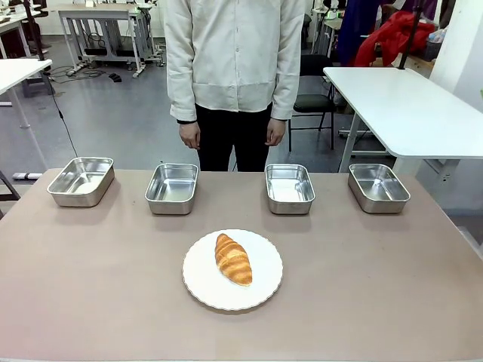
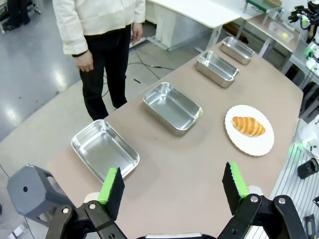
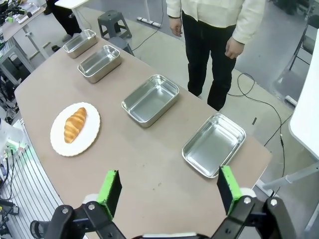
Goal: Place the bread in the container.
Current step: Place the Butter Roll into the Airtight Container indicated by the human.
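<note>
Task at its very start, with nothing done and everything left to do. Left tool (image 2: 173,172) spread wide, green pads well apart, nothing between them, poised high over one end of the counter (image 2: 199,164). Right tool (image 3: 168,173) likewise fully spread and empty, high over the other end. Croissant (image 1: 233,259) untouched on the round white scallop-edged plate (image 1: 198,280), well ahead of each tool and off to one side, out past a finger, far from any grip. Row of four stainless-steel trays (image 1: 290,202) farther ahead than the plate, all shiny and empty, the end tray of the row lying closest below each tool. No telling from here which of the four look-alikes is meant to receive the bread. Left to do, by this reading: reaching down to the plate, closing on the croissant, lifting, carrying across to a tray, letting go. As for the croissant itself: whole, golden-brown, glossy, crust ridged crosswise, tapered at both ends, lying at a slant a little off the plate's centre. Probably soft and flaky, so best gripped gently across the thick middle.
</note>
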### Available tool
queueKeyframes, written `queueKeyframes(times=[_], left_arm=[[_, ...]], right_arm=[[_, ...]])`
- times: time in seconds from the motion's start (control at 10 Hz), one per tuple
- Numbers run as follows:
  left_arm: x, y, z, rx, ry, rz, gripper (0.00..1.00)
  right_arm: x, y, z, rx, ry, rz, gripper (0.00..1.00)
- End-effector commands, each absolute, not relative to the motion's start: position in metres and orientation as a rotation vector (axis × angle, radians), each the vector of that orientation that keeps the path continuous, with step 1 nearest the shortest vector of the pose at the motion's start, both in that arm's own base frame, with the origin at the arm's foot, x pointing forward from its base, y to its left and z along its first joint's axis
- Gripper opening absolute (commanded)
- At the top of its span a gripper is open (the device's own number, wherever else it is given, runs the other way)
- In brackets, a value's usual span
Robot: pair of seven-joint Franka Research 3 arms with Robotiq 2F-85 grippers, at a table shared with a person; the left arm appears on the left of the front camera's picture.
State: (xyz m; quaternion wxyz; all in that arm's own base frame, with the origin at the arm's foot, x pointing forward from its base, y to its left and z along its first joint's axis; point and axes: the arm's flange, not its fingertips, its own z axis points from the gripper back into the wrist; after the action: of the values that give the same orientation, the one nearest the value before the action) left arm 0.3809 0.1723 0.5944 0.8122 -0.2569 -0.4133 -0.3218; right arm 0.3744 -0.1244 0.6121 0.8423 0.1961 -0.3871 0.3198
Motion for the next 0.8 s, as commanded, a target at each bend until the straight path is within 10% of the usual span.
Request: queueKeyframes(times=[0.0, 0.7], left_arm=[[0.3815, 0.1721, 0.5954, -0.568, -0.905, -0.696, 1.00], [0.3815, 0.1721, 0.5954, -0.568, -0.905, -0.696, 1.00]], right_arm=[[0.3756, -0.1259, 0.6120, 0.429, -0.842, 0.696, 1.00], [0.3756, -0.1259, 0.6120, 0.429, -0.842, 0.696, 1.00]])
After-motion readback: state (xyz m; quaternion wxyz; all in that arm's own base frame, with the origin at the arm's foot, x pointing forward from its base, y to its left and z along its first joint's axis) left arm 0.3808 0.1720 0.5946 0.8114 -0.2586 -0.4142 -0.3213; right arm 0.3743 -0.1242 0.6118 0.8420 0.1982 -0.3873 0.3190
